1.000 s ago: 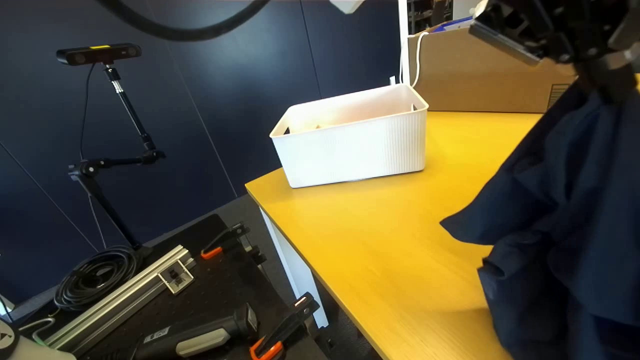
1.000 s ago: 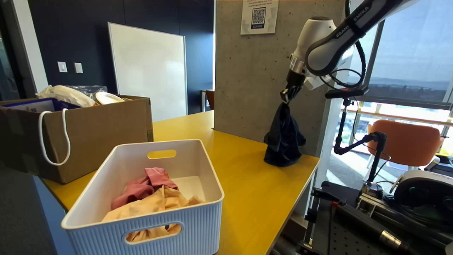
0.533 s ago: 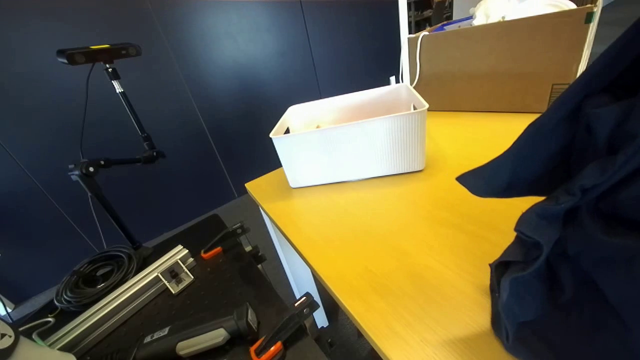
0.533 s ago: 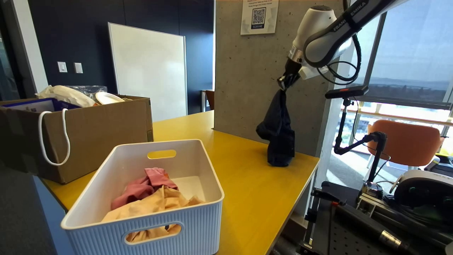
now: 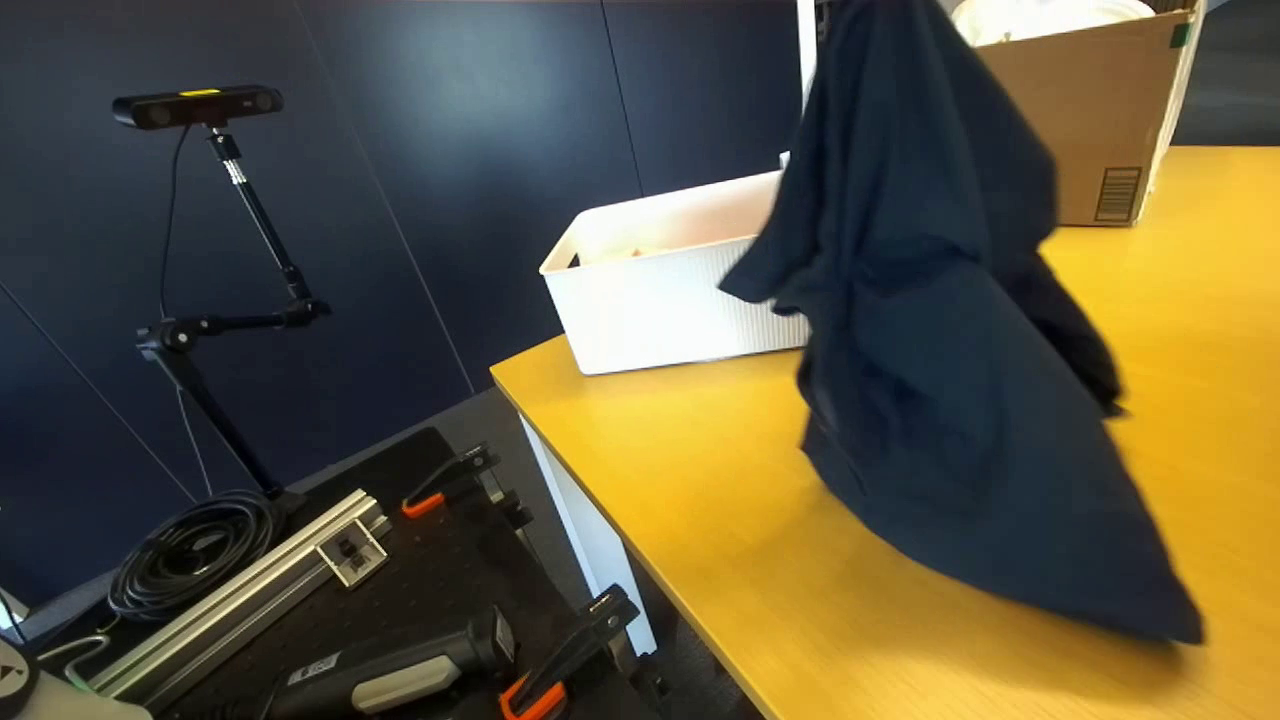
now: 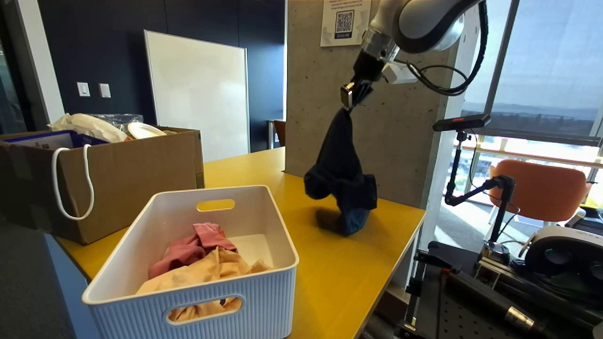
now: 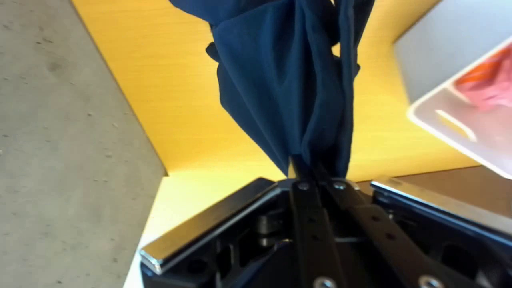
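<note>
A dark navy cloth hangs in loose folds from my gripper. The cloth shows in both exterior views (image 5: 930, 330) (image 6: 340, 160) and in the wrist view (image 7: 280, 80). My gripper (image 6: 347, 106) is shut on its top end, and its fingertips close on the gathered fabric in the wrist view (image 7: 307, 168). The gripper is out of view above the top edge in an exterior view where the cloth covers part of the white bin (image 5: 680, 315). The cloth's lower end hangs close over the yellow table (image 5: 700, 450); I cannot tell whether it touches.
The white bin (image 6: 264, 301) holds pink cloth (image 6: 188, 254) and peach cloth (image 6: 202, 273). A full cardboard box (image 6: 141, 174) stands beside it. A concrete pillar (image 6: 320, 108) rises at the table's edge. A black cart with clamps (image 5: 420, 580) stands beside the table.
My gripper, still holding the cloth, has risen and moved toward the bin. The cloth swings and has moved from the right edge to right of centre in an exterior view, now overlapping the bin.
</note>
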